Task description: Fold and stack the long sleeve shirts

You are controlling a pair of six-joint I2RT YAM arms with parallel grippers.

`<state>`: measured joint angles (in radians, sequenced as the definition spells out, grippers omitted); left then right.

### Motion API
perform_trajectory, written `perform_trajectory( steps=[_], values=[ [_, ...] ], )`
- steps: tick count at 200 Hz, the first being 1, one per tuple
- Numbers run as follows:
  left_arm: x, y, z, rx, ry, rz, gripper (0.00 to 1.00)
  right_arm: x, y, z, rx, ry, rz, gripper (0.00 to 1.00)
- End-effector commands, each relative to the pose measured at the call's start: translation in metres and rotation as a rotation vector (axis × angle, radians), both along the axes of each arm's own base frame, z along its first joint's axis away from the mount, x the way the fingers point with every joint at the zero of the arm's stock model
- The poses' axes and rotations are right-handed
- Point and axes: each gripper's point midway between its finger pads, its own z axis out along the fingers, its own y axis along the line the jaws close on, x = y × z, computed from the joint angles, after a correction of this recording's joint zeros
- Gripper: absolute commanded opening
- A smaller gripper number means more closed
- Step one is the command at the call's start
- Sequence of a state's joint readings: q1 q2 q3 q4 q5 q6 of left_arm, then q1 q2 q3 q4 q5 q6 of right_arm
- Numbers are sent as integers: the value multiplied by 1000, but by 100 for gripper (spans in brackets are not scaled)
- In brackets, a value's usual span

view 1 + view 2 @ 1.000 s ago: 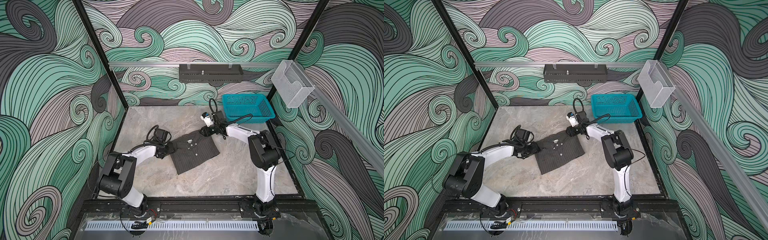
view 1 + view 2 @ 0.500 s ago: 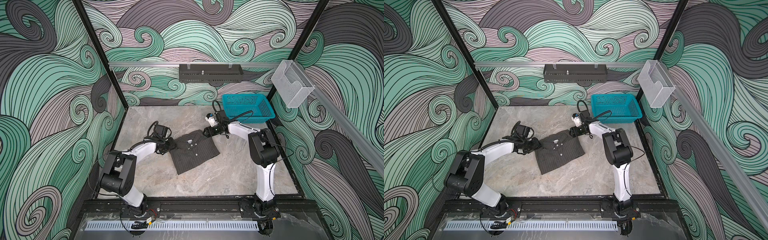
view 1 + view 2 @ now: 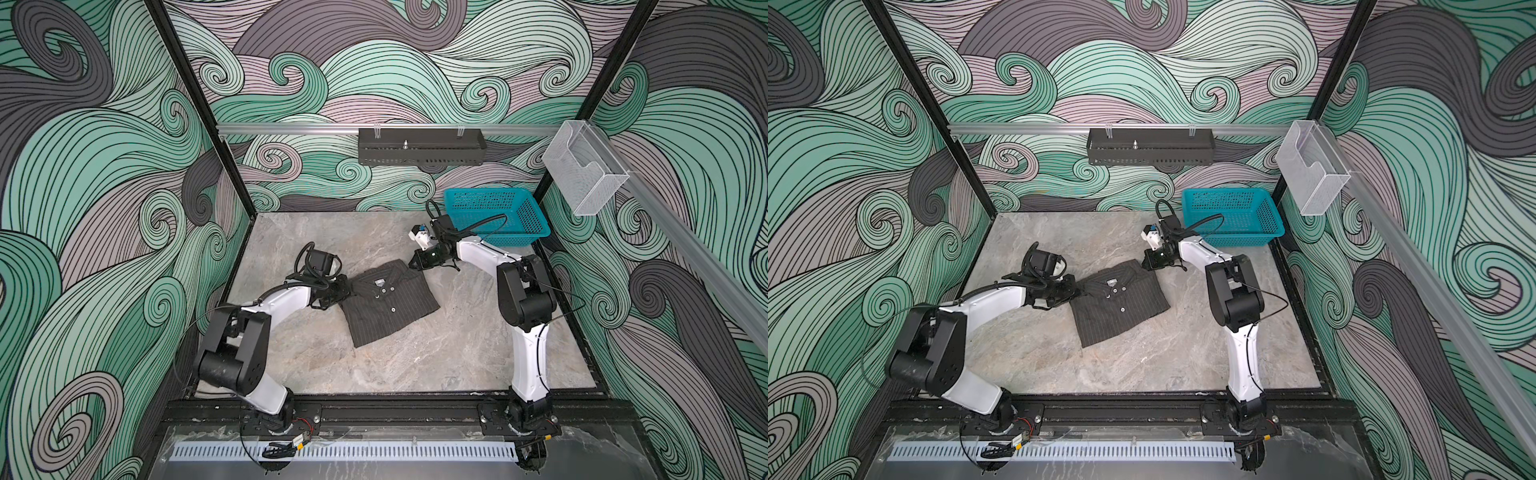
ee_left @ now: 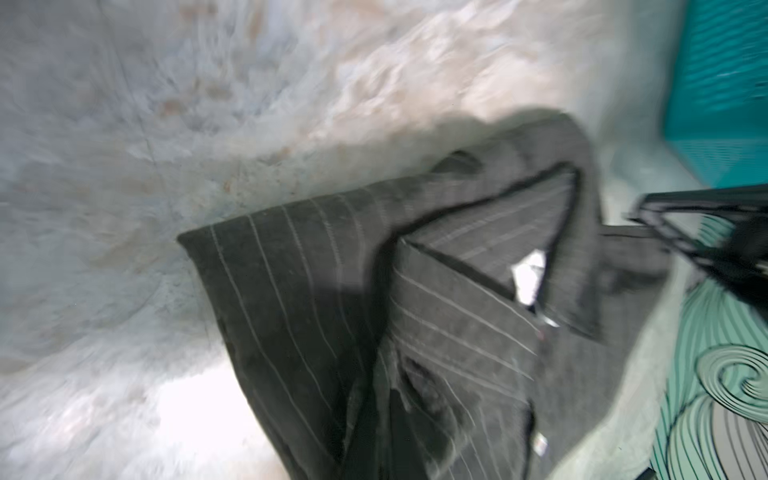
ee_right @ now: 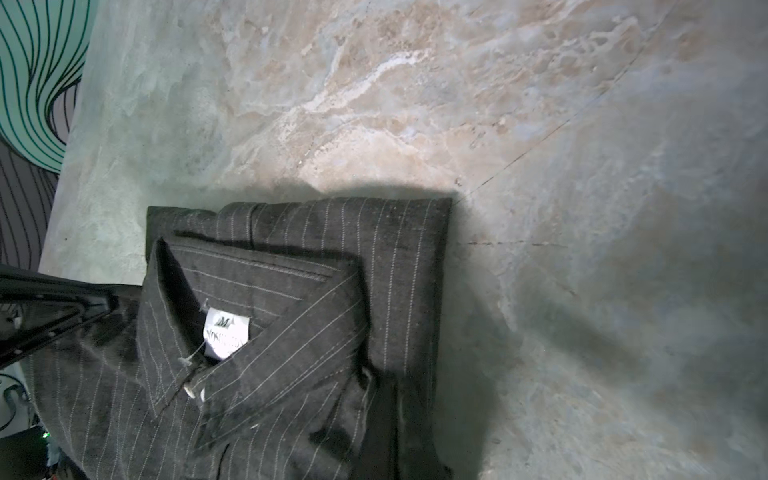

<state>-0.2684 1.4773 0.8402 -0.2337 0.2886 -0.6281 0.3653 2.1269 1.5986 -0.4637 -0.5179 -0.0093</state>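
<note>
**Both grippers closed at the far corners of a folded shirt**

You are looking down on a marble-patterned table (image 3: pixel 374 365). The long sleeve shirt (image 3: pixel 388 305), dark with pale pinstripes, lies near the middle. It is folded into a compact rectangle, buttons up, with the collar toward the far side.

Your left gripper (image 3: pixel 347 291) touches the shirt's far left shoulder. Your right gripper (image 3: pixel 413 266) sits at its far right corner. The fingers of both are closed tight, but these views do not show whether any cloth is pinched between them. Taking both shoulders at once would probably keep the fold square if the shirt is lifted or slid.

A teal mesh basket (image 3: pixel 519 232) stands at the far right, just behind the right arm, whose cable crosses in front of it. No second shirt is visible, so there is no stack to add to. Nothing lies on the table between the shirt and the near edge.
</note>
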Motion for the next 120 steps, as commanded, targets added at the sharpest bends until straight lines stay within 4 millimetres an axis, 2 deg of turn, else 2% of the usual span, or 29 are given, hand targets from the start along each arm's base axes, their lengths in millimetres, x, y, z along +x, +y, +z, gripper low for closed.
perform_trajectory(
  steps=[1, 21, 44, 70, 90, 110, 112, 120],
  values=[
    [2, 10, 44, 11, -199, 2, 0, -7, 16, 51, 80, -144, 91, 0],
    [-9, 26, 54, 59, -300, 45, 0, -2, 25, 79, 128, -325, 119, 0],
    [-10, 43, 48, 98, -376, 120, 0, 8, 31, 85, 133, -444, 123, 0],
    [-5, 55, 19, 178, -268, 176, 0, 22, 39, 63, 117, -423, 114, 0],
    [7, 59, 1, 217, -209, 204, 2, 30, 44, 43, 106, -391, 88, 0],
    [20, 62, -7, 229, -198, 234, 3, 33, 40, 20, 65, -355, 58, 0],
    [21, 63, -14, 238, -179, 233, 3, 34, 40, 19, 63, -354, 55, 0],
    [25, 65, -17, 250, -168, 240, 3, 34, 36, 10, 41, -343, 40, 0]
  ],
)
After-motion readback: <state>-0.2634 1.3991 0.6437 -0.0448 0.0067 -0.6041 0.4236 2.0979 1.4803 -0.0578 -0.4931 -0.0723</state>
